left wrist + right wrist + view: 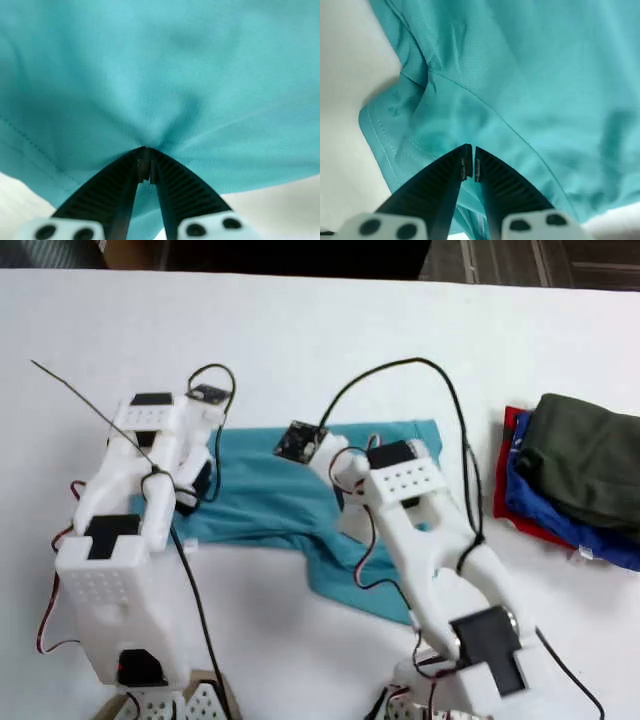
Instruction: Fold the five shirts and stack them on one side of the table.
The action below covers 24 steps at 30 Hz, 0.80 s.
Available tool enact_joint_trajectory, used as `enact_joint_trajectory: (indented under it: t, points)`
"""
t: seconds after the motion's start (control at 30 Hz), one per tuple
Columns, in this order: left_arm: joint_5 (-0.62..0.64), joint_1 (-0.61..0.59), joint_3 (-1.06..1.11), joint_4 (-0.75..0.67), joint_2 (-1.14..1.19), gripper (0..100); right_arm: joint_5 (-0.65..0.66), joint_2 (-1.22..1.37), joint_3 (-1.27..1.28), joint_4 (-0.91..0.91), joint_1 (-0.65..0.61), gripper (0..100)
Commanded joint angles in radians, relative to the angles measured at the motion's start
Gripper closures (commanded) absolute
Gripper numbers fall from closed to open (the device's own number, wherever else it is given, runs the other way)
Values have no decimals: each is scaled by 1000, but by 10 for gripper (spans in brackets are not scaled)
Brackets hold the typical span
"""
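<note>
A teal shirt [270,490] lies partly folded and rumpled in the middle of the white table [300,330]. My left gripper [145,162] is down at the shirt's left end, shut, with a pinch of teal fabric [165,85] puckered between its tips. Near the shirt's right part, my right gripper [469,162] is shut on a fold of the teal cloth [530,85], close to a stitched hem. In the high view the left arm [150,470] and the right arm [400,490] both lean over the shirt and hide the spots where they grip it.
A stack of folded shirts [580,470] sits at the table's right edge: red at the bottom, blue above it, dark green on top. Cables loop over both arms. Bare white tabletop runs along the far side.
</note>
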Motion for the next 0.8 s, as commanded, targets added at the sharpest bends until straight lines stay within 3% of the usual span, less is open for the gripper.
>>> enact_joint_trajectory:
  t: [0.0, 0.47, 0.77]
  points:
    - [6, 3, 8, -41, 5, 973, -15, 30, 6, -5, -45, 977]
    - [6, 3, 8, -41, 5, 973, -15, -163, 227, 96, -226, 977]
    - [9, 0, -1, 6, -11, 973, -14, -394, 285, 107, -81, 977]
